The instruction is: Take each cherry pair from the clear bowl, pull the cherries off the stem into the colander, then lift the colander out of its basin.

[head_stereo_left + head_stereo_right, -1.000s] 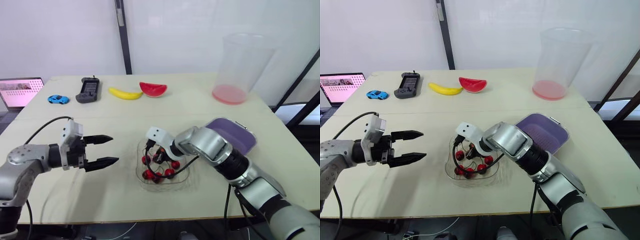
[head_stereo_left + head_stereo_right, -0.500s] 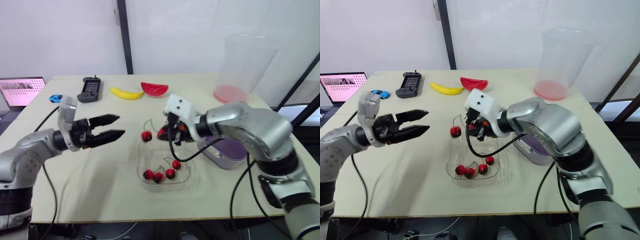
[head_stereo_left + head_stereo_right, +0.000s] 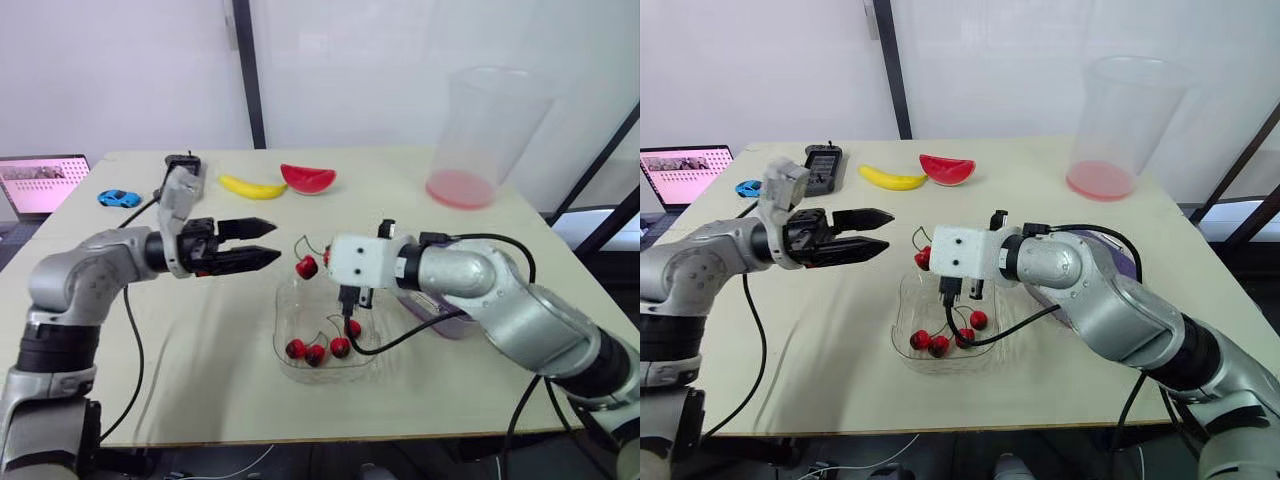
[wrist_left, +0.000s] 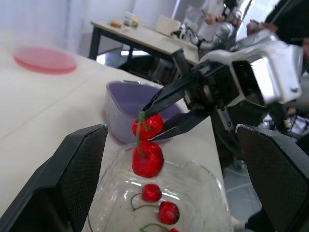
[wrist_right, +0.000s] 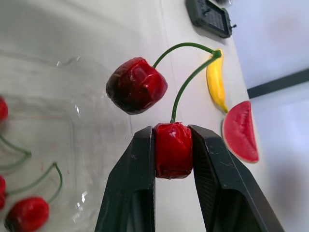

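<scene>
right claw [image 5: 172,130] pinching cherry [image 5: 173,151], twin cherry [image 5: 136,85] dangling

The cherry pair [image 5: 173,150] is gleaming dark red on a green stem [image 5: 190,79]. The right gripper [image 5: 173,130] is showing black fingers [image 5: 130,193]. The bowl [image 3: 368,358] is looking clear and the basin [image 4: 116,108] purple. A banana [image 3: 250,187] is showing yellow, a watermelon slice [image 3: 308,178] red, a toy car [image 3: 117,198] blue and a clear tub [image 3: 460,188] pink-bottomed, all on a pale beige table [image 3: 200,350].

Cherry pair [image 3: 306,267] above bowl [image 3: 298,316]; colander [image 4: 117,108] right.
</scene>
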You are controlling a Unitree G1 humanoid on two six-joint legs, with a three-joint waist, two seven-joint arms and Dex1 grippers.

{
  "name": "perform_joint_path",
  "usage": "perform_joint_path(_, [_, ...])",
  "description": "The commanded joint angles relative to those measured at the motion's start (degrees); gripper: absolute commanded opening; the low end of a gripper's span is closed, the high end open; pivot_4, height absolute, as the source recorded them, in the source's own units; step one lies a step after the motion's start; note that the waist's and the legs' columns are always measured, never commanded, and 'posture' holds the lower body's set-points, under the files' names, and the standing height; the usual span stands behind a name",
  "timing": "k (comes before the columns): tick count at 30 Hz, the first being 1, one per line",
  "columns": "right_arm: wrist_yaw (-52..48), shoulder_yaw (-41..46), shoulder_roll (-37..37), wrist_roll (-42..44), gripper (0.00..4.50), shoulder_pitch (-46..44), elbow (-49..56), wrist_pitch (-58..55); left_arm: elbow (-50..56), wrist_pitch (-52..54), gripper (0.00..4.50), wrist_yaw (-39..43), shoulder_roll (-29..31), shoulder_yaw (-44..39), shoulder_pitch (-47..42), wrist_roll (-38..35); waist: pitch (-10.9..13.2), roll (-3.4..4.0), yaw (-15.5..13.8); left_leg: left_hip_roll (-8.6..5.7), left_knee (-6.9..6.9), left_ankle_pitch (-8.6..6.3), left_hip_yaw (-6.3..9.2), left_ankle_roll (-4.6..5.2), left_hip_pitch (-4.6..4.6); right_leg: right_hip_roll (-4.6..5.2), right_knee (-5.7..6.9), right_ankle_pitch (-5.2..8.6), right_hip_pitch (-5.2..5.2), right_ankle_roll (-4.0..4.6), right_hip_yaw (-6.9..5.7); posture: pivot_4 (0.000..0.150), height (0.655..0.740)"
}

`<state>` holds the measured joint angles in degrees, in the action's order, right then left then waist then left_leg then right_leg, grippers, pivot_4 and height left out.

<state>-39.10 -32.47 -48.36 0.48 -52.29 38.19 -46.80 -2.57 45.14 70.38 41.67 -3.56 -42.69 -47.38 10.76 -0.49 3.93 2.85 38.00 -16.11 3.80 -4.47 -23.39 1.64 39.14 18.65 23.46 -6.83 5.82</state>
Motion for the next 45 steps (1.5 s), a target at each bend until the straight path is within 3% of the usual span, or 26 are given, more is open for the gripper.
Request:
perform_joint_path(1, [-1.1, 0.4, 0.3, -3.8, 1.08, 0.0, 1.8, 2.3, -0.1, -3.0, 4.5, 0.8, -1.6, 1.0, -2.5, 2.5, 0.0, 0.0, 0.0, 0.0, 0.0, 0.0, 0.0, 0.0, 0.0, 0.0, 0.0, 0.0, 0.0, 0.0, 0.0, 0.15, 0.738])
perform_joint_path(12, [-4.9, 1.3, 2.5, -9.3, 1.08, 1.0, 1.6, 4.9, 0.2, -5.9, 4.5, 0.7, -5.8, 4.5, -3.8, 7.8, 0.0, 0.0, 0.0, 0.0, 0.01, 0.0, 0.01, 0.0, 0.0, 0.0, 0.01, 0.0, 0.0, 0.0, 0.0, 0.15, 0.738])
perform_joint_path(15, [-5.6, 1.5, 3.2, -10.2, 1.04, 1.2, 1.5, 5.1, -0.2, -6.6, 3.68, 0.9, -6.3, 4.9, -3.8, 8.9, 0.0, 0.0, 0.0, 0.0, 0.01, 0.0, 0.02, 0.0, 0.0, 0.01, 0.02, 0.0, 0.0, 0.0, 0.0, 0.15, 0.738])
perform_joint_path(22, [-6.9, 2.2, 4.4, -11.9, 1.04, 1.6, 1.5, 4.8, -1.3, -7.7, 0.03, 1.0, -7.3, 4.4, -3.8, 10.2, 0.0, 0.0, 0.0, 0.0, 0.02, 0.0, 0.02, 0.0, 0.0, 0.01, 0.01, 0.0, -0.02, 0.0, 0.0, 0.15, 0.738])
perform_joint_path(30, [-8.1, 3.2, 5.2, -12.5, 1.04, 2.6, 2.0, 2.5, -1.8, -8.3, 0.03, 1.5, -8.0, 4.2, -3.9, 10.9, 0.0, 0.0, 0.0, 0.0, 0.03, 0.0, 0.03, 0.0, 0.0, 0.01, 0.02, 0.0, -0.02, 0.0, -0.01, 0.15, 0.738])
perform_joint_path(31, [-8.3, 3.5, 5.2, -12.3, 1.63, 2.9, 2.1, 2.2, -1.8, -8.5, 0.0, 1.4, -8.1, 4.1, -3.9, 10.9, 0.0, 0.0, 0.0, 0.0, 0.03, 0.0, 0.02, 0.0, 0.0, 0.01, 0.03, 0.0, -0.02, 0.0, -0.01, 0.15, 0.738])
perform_joint_path(35, [-9.9, 5.5, 3.8, -11.6, 3.23, 4.0, 2.5, 1.9, -2.7, -9.1, 0.0, 1.0, -8.5, 3.7, -4.7, 11.2, 0.0, 0.0, -0.1, 0.0, 0.03, 0.0, 0.03, 0.0, 0.0, 0.02, 0.02, 0.0, -0.03, 0.0, -0.01, 0.15, 0.738])
perform_joint_path(36, [-10.5, 6.3, 3.6, -10.9, 3.23, 4.4, 2.6, 1.5, -2.8, -9.2, 0.0, 1.1, -8.5, 3.6, -4.9, 11.2, 0.0, 0.0, -0.1, 0.0, 0.03, 0.0, 0.03, 0.0, 0.0, 0.02, 0.02, 0.0, -0.03, 0.0, -0.01, 0.15, 0.738])
perform_joint_path(38, [-12.7, 13.2, 4.8, -5.0, 3.23, 6.1, 3.2, -4.3, -3.3, -9.9, 0.0, 2.1, -8.3, 3.8, -5.5, 11.4, 0.0, 0.0, -0.1, -0.01, 0.03, 0.0, 0.02, 0.0, 0.0, 0.02, 0.02, 0.0, -0.03, 0.0, -0.01, 0.15, 0.738])
perform_joint_path(40, [-17.6, 25.3, 9.0, 6.1, 3.23, 8.8, 4.3, -16.2, -2.7, -12.5, 0.0, 6.0, -7.8, 4.7, -4.9, 11.7, 0.0, -0.02, -0.1, -0.01, 0.04, 0.0, 0.04, 0.0, 0.0, 0.02, 0.03, 0.0, -0.04, 0.0, -0.02, 0.15, 0.738])
perform_joint_path(42, [-17.7, 35.3, 15.2, 13.8, 3.23, 11.0, 3.7, -17.2, -2.8, -14.6, 0.0, 8.5, -7.7, 5.3, -4.9, 12.2, 0.0, -0.03, -0.1, -0.01, 0.04, 0.0, 0.09, 0.0, 0.02, 0.0, 0.03, 0.0, -0.12, 0.0, -0.07, 0.15, 0.738])
perform_joint_path(45, [-22.4, 44.6, 17.5, 25.7, 3.23, 7.0, -2.9, -30.6, -3.7, -17.2, 0.0, 11.2, -7.8, 6.6, -5.9, 13.7, 0.0, 0.0, 0.0, -0.01, 0.04, 0.01, 0.1, -0.01, 0.04, 0.0, 0.04, 0.0, -0.13, 0.0, -0.1, 0.15, 0.738])
